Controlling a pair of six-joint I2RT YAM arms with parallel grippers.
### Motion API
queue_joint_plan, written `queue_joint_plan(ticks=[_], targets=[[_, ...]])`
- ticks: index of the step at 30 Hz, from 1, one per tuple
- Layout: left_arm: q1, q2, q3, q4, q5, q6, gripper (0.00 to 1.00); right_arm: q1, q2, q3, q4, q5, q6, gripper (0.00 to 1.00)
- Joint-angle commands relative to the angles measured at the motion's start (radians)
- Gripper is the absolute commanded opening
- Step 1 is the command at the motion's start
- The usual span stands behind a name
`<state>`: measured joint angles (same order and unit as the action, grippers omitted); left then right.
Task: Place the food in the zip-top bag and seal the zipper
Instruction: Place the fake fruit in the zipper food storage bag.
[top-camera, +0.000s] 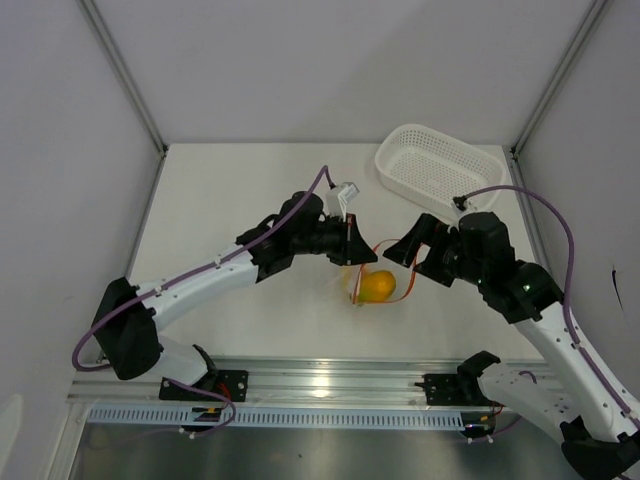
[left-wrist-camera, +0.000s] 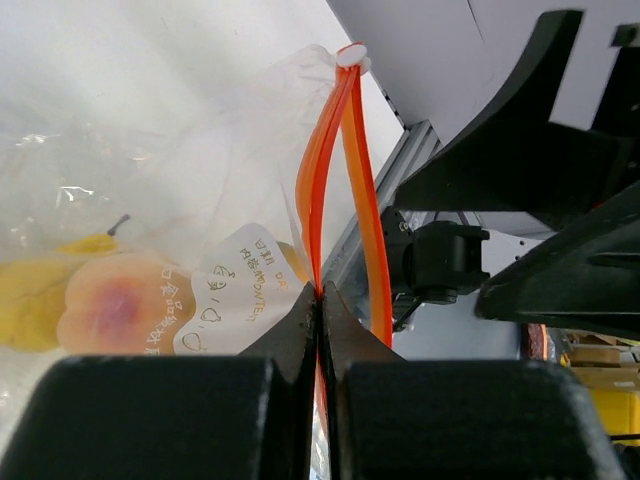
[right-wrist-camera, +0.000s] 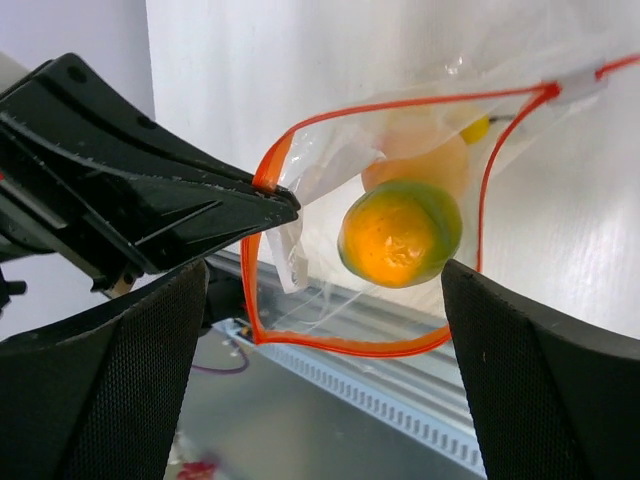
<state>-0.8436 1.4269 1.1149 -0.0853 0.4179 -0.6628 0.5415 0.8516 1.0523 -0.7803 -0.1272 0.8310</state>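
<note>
Zip-top bag is held up at the middle of the white table, near its front edge and between the two arms, with its mouth gaping toward the right wrist camera. The left gripper is clamped tight on the zipper, the red-orange strip that runs round the mouth. Its black fingertips pinch one side of the strip while the other side bows away in a wide loop. Whether the bag's bottom rests on the table or hangs just above it cannot be told. The right gripper stands just in front of the mouth with its fingers spread wide, holding nothing and touching neither bag nor strip. All the food in sight lies inside the clear plastic. An orange-yellow mango with a green patch is nearest the opening, a paler orange fruit sits behind it, and a small yellow piece shows deeper in. A printed white label is seen on the crinkled film. A white perforated basket stands at the far right of the table, well apart from the bag.
</note>
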Motion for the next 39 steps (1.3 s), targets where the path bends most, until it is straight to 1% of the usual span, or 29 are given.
queue_joint_plan(ticks=[1,4,6,10,12,14,15,17,18,21,22,24,29,32,35,36,39], targets=[[-0.005,-0.013,0.071,-0.013,0.021,0.048,0.01,0.003,-0.026,0.09,-0.065,0.066,-0.148,1.0],[-0.003,-0.022,0.1,-0.063,0.041,0.081,0.0,0.002,-0.049,0.107,-0.088,0.067,-0.239,0.99],[0.009,-0.025,0.112,-0.083,0.102,0.095,0.01,-0.003,-0.051,0.107,-0.109,0.067,-0.294,0.99],[0.047,-0.042,0.111,-0.168,0.177,0.101,0.01,-0.015,-0.059,0.088,-0.157,0.071,-0.337,0.99],[0.08,-0.063,0.092,-0.18,0.211,0.103,0.01,-0.021,-0.089,0.057,-0.133,0.023,-0.351,0.99],[0.118,-0.071,0.069,-0.185,0.242,0.092,0.01,-0.023,-0.14,0.031,-0.114,-0.006,-0.34,0.96],[0.133,-0.071,0.054,-0.183,0.304,0.085,0.0,-0.023,-0.157,-0.01,-0.082,-0.043,-0.328,0.93],[0.155,-0.066,0.045,-0.168,0.375,0.075,0.01,-0.023,-0.213,-0.063,-0.031,-0.099,-0.306,0.89],[0.159,-0.063,0.046,-0.177,0.416,0.078,0.01,-0.023,-0.226,-0.107,0.014,-0.107,-0.303,0.85],[0.169,-0.057,0.065,-0.212,0.449,0.098,0.01,-0.025,-0.218,-0.133,0.072,-0.127,-0.325,0.71],[0.172,-0.056,0.069,-0.215,0.458,0.1,0.01,-0.025,-0.209,-0.138,0.088,-0.137,-0.337,0.7],[0.179,-0.057,0.074,-0.215,0.479,0.1,0.01,-0.025,-0.174,-0.141,0.137,-0.17,-0.366,0.64],[0.193,-0.075,0.08,-0.218,0.502,0.097,0.01,-0.026,-0.111,-0.136,0.202,-0.132,-0.405,0.63],[0.204,-0.095,0.077,-0.228,0.504,0.085,0.01,-0.028,-0.076,-0.143,0.207,-0.123,-0.417,0.63],[0.219,-0.105,0.082,-0.231,0.498,0.072,0.01,-0.028,-0.08,-0.158,0.211,-0.115,-0.429,0.6],[0.224,-0.106,0.082,-0.231,0.499,0.065,0.0,-0.029,-0.082,-0.169,0.213,-0.108,-0.435,0.49],[0.23,-0.106,0.088,-0.234,0.521,0.049,0.0,-0.031,-0.085,-0.172,0.2,-0.068,-0.451,0.35]])
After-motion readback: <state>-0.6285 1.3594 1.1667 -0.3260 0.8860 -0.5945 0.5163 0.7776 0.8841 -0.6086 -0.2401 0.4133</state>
